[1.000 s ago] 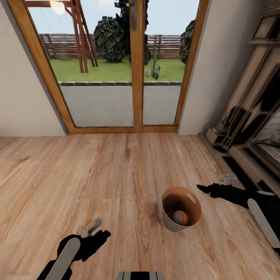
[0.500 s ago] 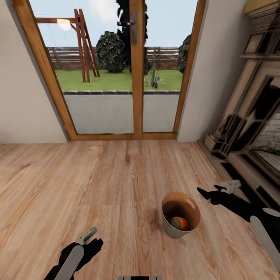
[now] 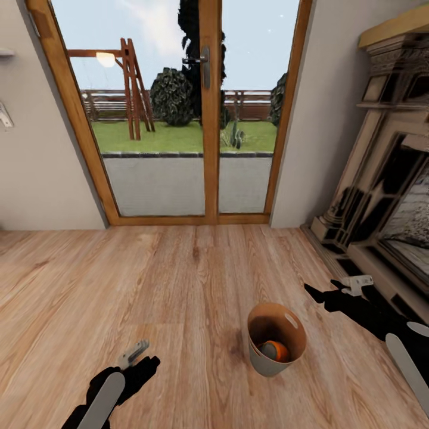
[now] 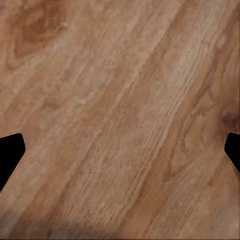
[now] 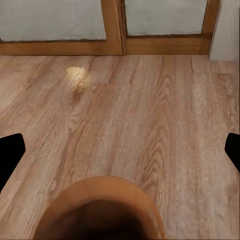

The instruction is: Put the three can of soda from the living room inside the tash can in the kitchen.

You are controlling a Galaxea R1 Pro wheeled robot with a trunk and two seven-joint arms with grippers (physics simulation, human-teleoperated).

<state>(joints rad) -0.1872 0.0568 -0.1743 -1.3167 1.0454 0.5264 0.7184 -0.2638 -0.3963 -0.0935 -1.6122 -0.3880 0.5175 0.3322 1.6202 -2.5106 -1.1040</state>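
A: Room first? What's the bkgd?

B: Living room w/ warm wood plank floor [image 3: 179, 280]. Wood-framed glass doors [image 3: 202, 113] straight ahead, dark handle on the centre stile; lawn, fence, bushes and a wooden swing frame outside. Carved-stone fireplace [image 3: 387, 196] along the right side, plain pale walls either side of the doors.

A: And the bin?

B: Trash can [image 3: 257, 353] stands upright on the planks, lower centre-right of the head view. Grey outside, tan-brown inside, oval slot near the rim. An orange soda can [image 3: 275, 350] lies down in the bottom, silver end facing up toward the cam. Whether more cans sit under it: can't tell, the inside is too dark.

A: Right arm?

B: Right gripper [image 3: 316, 293] hangs just right of the bin and a bit beyond it, apart from the rim, not touching. Right wrist view looks over the can's brown rim [image 5: 100, 200] toward the door frame; the two black fingertips [image 5: 10, 155] sit at opposite edges of that pic, so the jaws are spread wide w/ nothing between them.

A: Left?

B: Left gripper [image 3: 149, 364] is low, well apart from the bin on its left side, over bare floor. Left wrist view is planks [image 4: 120, 115] w/ fingertips [image 4: 9, 150] at the far edges, so it's spread wide too, holding nothing.
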